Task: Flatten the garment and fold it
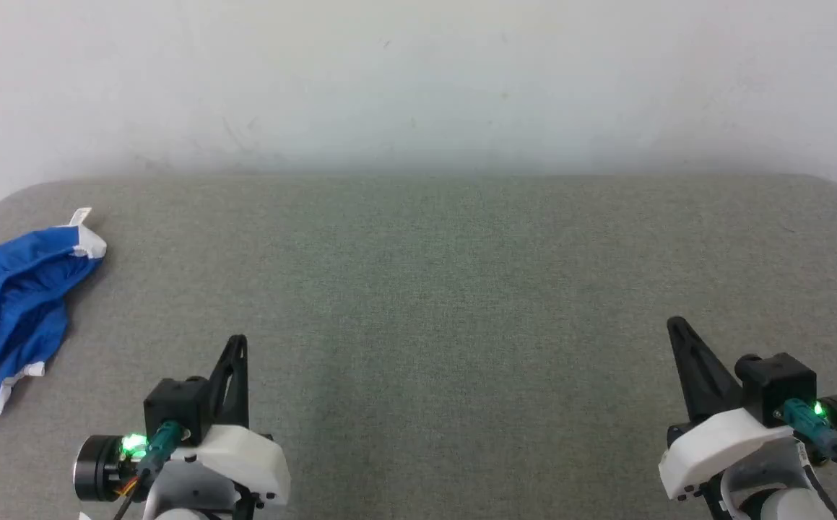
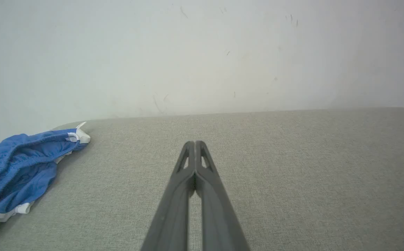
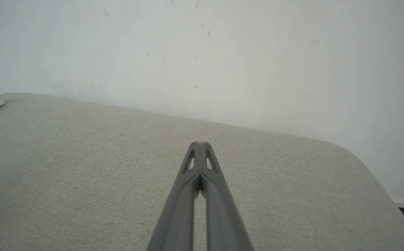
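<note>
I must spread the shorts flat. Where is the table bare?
The grey fabric tabletop is bare from the crumpled blue shorts at its left edge to its right edge, beyond the left gripper and right gripper. Only that left edge is crowded.

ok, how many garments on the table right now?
1. The blue shorts lie crumpled at the table's left edge, left of the left gripper. Part is cut off by the head view's edge.

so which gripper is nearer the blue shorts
The left gripper: the shorts lie at the table edge on its side; the right gripper sits far across.
</note>
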Tool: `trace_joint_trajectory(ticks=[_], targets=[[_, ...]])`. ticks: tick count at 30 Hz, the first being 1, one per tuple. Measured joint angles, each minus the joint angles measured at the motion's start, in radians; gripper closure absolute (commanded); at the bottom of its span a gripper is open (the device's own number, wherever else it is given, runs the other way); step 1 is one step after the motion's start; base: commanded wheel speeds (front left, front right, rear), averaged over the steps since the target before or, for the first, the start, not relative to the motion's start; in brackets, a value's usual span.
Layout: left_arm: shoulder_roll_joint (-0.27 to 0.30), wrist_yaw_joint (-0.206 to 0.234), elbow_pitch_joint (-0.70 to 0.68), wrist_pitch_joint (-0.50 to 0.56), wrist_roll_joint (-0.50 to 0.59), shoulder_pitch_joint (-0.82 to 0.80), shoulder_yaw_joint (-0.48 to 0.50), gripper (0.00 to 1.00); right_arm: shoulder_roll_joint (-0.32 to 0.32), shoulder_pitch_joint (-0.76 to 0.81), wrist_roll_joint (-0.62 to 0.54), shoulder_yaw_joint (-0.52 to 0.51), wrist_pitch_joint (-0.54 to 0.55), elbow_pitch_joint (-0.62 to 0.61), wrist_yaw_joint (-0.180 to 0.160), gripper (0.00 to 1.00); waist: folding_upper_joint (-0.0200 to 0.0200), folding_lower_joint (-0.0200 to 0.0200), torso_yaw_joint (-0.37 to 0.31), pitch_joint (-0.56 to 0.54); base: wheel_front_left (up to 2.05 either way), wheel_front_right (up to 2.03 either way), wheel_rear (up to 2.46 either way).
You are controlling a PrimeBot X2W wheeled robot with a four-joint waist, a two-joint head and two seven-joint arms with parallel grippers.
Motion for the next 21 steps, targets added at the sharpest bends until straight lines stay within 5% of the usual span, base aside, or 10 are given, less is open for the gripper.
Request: trace_joint_trajectory(ticks=[21], targets=[[0.0,0.0,0.0,0.0,0.0,0.0,0.0,1.0,0.0,0.0,0.0,0.0,0.0,0.0,0.0,1.0,0.0,0.0,0.0,0.0,0.0,0.0,0.0]])
